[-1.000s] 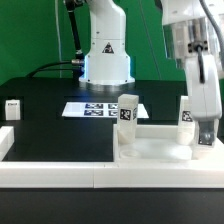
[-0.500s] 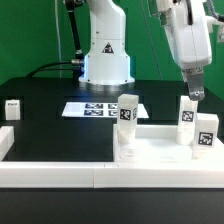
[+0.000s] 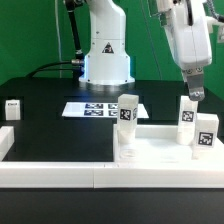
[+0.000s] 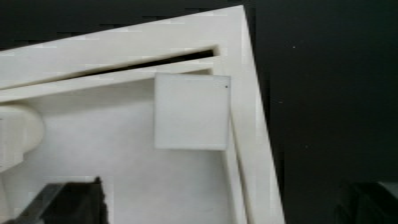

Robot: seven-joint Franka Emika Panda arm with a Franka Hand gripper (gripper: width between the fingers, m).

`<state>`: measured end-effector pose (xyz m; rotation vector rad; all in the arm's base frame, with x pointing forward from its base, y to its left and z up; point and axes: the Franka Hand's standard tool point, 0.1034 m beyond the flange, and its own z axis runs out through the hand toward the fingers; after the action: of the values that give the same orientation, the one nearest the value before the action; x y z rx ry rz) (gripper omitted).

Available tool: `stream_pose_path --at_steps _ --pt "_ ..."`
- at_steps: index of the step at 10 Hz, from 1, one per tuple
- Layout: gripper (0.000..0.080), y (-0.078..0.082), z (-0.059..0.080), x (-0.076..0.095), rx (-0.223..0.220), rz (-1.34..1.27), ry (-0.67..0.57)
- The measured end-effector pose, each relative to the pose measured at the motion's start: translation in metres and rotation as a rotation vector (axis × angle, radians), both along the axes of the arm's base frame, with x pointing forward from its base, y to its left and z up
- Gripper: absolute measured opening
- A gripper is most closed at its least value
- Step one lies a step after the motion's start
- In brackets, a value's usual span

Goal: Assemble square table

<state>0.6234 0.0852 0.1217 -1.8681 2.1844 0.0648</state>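
Square table low at the exterior view's right, three legs standing; fourth leg far off at left edge, axis unclear, well apart from gripper, spread wide, empty.

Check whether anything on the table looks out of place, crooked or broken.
Nothing looks damaged or spilled. The legs on the panel stand upright. The only stray is a lone leg at the exterior view's left, well apart from the panel. It probably just isn't fitted yet.
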Motion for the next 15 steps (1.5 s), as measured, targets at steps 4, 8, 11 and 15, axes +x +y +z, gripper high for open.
stream_pose_path --at_steps 4,8,11,15 --pt "0.0649 -0.077 -0.001 -0.048 -0.083 0.367 -0.066" --pt "0.0649 -0.09 -0.008 -0.053 -0.166 0.616 -0.129" --pt "0.0649 -0.098 -0.012 -0.059 -0.215 0.866 -0.164" --pt "0.0649 -0.181 -0.031 -0.121 -0.276 1.329 -0.185"
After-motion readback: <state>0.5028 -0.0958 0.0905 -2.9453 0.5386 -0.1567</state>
